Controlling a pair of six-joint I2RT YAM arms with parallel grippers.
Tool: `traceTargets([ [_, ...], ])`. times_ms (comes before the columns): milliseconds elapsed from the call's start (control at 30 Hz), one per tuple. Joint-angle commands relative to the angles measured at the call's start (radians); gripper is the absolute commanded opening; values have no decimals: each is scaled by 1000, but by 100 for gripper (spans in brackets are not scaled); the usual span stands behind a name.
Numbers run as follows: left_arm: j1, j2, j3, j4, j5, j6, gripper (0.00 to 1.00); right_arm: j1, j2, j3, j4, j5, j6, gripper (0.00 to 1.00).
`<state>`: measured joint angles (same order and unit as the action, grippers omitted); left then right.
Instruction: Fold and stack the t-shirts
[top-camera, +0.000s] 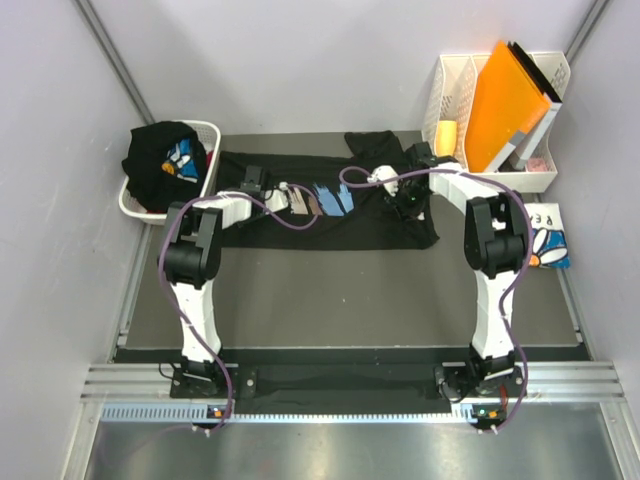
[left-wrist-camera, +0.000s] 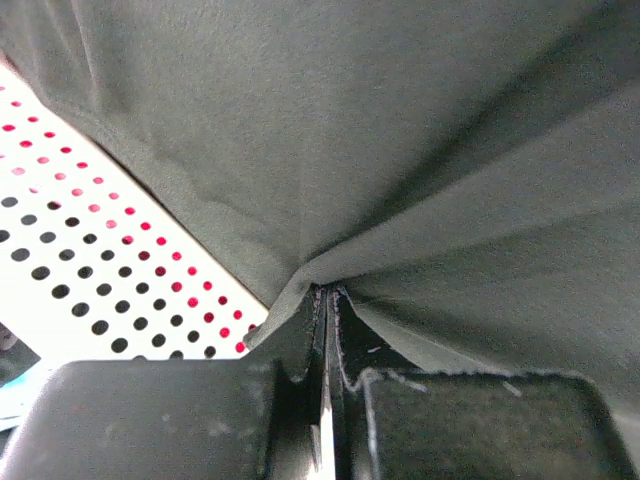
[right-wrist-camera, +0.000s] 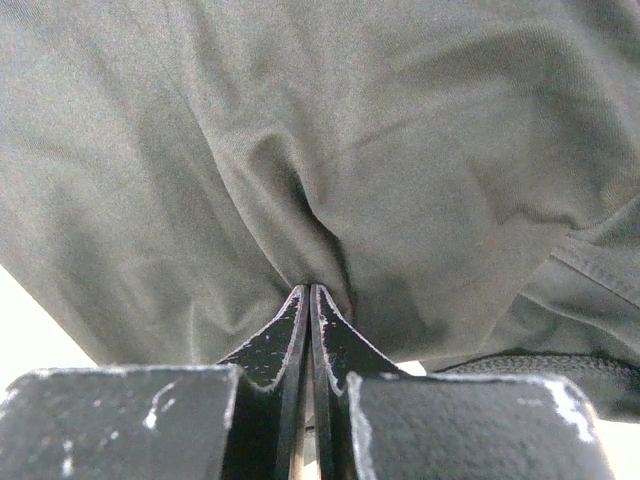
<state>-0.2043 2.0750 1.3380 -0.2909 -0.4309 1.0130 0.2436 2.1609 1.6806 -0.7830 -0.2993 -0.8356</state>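
The left pincer (left-wrist-camera: 325, 290) is clamped shut on a pleat of dark cloth, the fabric fanning out from its tips, and the right pincer (right-wrist-camera: 308, 288) is closed the same way on another fold of the same material. Both grips belong to the black t-shirt (top-camera: 330, 225), which lies spread crosswise on the surface (top-camera: 350, 300) with its brush-stroke print (top-camera: 325, 197) facing up between the two arms. The left grip sits toward the end nearest the laundry basket (top-camera: 135, 205), whose perforated wall shows just beside that pincer in the left wrist view; the right grip is near the opposite end. A second black tee (top-camera: 160, 160) is heaped in the basket, and a folded white tee (top-camera: 548, 240) rests at the right edge of the surface, well apart from the work. This looks like the middle of a fold on the first black shirt: both edges are seized, the near side is already turned over part of the print, and the stacking is some way off. The next move probably calls for opening both pincers to let go of the cloth, then closing the left one again.
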Motion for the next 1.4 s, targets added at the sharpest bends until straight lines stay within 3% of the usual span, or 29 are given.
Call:
traceTargets([
  [0,19,62,4,-13,-40,-14,0,-52,-29,-71,27,78,-60,0],
  [900,37,14,26,-151,-22,-44,0,-61,-113,-160,22,100,-115,1],
  [1033,36,-1,36,-146,-11,-57,0,-59,-119,-105,2,59,-108,16],
  [1100,34,-6,43,-149,-9,-62,0,-53,-125,-44,-9,36,-88,18],
  [1267,28,-26,41,-143,-12,-65,0,-37,-154,82,-10,-17,-31,43],
  [1367,20,-41,44,-136,-12,-70,0,-33,-170,132,-15,-15,-22,47],
])
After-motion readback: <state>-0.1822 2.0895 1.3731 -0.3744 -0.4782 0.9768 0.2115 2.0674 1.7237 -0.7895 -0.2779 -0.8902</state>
